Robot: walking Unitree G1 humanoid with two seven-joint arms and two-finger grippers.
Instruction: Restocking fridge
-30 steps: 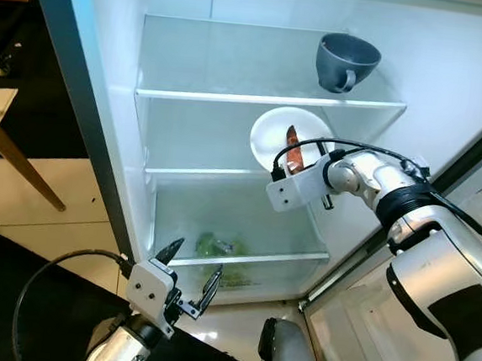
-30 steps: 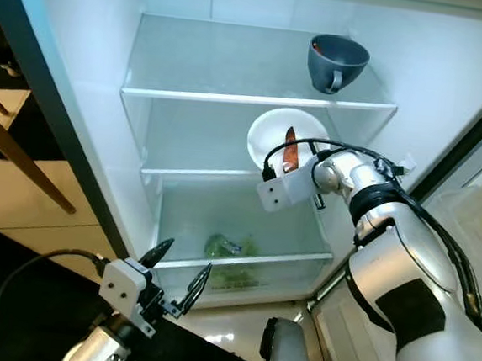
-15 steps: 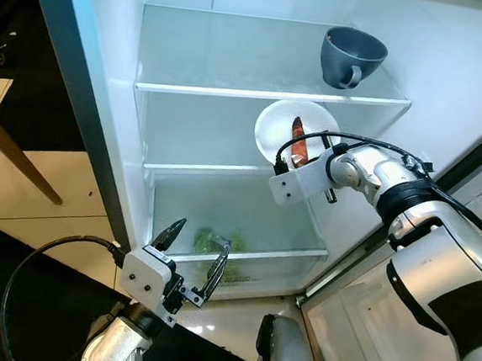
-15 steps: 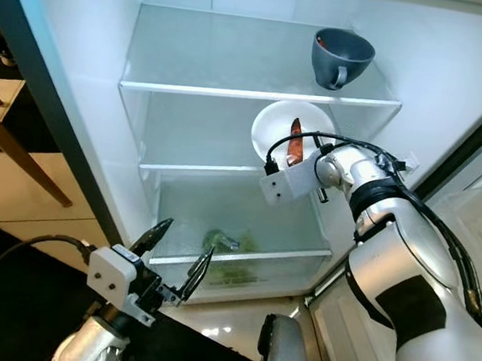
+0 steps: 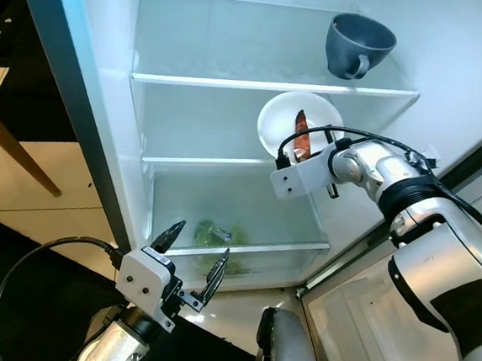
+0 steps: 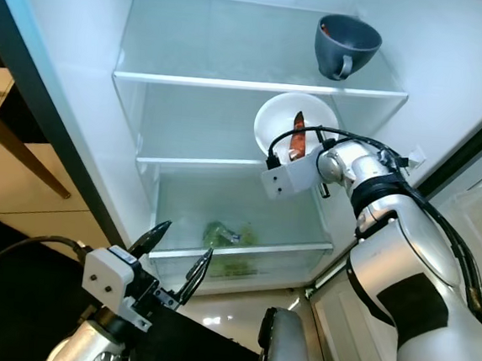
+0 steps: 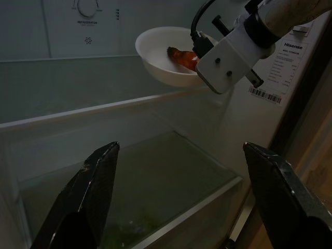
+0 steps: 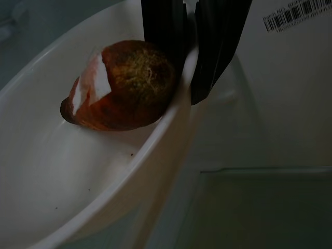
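Now right fingers (image 8: 166, 31) pinch the white bowl (image 8: 104, 187) rim.

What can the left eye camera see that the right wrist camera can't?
The left eye view gives the big picture: the grey cup on the top shelf, the leafy greens under the bottom shelf, and the left gripper open below the fridge. The right wrist view gives a close-up: a barcode sticker on the fridge wall and the black fingers pinching the bowl's rim. Both have the white bowl, the reddish-brown food in it, and the right gripper holding that bowl.
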